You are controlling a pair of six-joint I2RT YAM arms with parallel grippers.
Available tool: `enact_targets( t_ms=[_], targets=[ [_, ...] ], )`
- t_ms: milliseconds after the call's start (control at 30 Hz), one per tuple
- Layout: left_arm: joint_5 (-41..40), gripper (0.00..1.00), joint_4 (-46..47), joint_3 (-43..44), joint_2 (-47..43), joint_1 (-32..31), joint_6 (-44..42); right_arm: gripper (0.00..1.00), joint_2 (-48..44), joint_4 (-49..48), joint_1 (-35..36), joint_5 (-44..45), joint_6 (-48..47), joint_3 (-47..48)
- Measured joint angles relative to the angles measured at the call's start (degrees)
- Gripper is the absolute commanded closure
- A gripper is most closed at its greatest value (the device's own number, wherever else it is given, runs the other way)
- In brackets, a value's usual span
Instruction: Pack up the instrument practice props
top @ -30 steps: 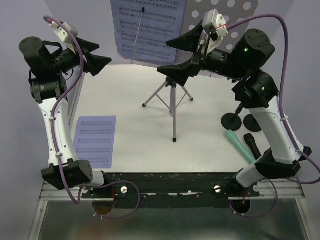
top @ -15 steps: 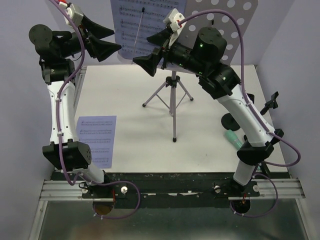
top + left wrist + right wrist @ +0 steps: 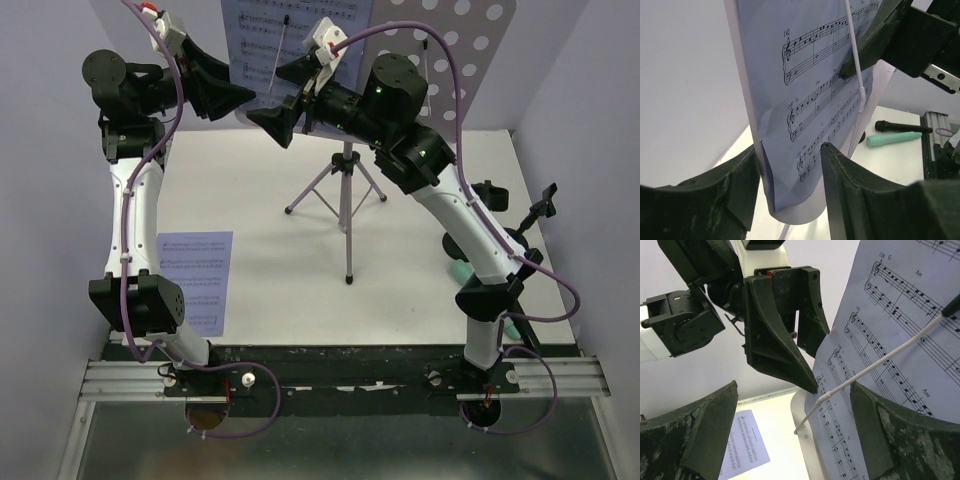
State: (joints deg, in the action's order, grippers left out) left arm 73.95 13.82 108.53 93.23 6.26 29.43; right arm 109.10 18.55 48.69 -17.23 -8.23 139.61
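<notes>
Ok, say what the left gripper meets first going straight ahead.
The left gripper would meet the sheet-music page, its edge between the open jaws, probably with the pale desk behind; depth unclear.

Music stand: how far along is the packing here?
Nothing looks packed yet. The left tool straddles the edge of the sheet on the desk, with the right tool open close by. Left to pack: tripod, loose page, mint microphone, black microphone.

Sheet-music page (image 3: 825, 100): pale lilac, black staves and notes. Desk (image 3: 485, 35): pale, round perforations. Tripod (image 3: 347, 230): silver. Mint-green microphone (image 3: 892, 138); black microphone (image 3: 902, 126). Counter (image 3: 260, 190): plain white.
</notes>
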Motion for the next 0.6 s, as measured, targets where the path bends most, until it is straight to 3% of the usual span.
enact_targets(
  t_ms=[167,267,600],
  targets=[
    [-0.57,0.57,-0.15,-1.07,-0.02,-0.83,-0.39,0.01,1.07,-2.14,0.00,-0.35,0.31,-0.13],
    [-1.55,0.73,-0.63,-1.42,-0.22,-1.03,-0.94,0.01,1.11,-4.02,0.00,-2.10,0.70,-0.50],
    [-1.07,0.74,-2.51,-1.60,-2.03,-1.53,-0.44,0.01,0.68,-10.38,-0.02,-9.20,-0.33,-4.26]
  ],
)
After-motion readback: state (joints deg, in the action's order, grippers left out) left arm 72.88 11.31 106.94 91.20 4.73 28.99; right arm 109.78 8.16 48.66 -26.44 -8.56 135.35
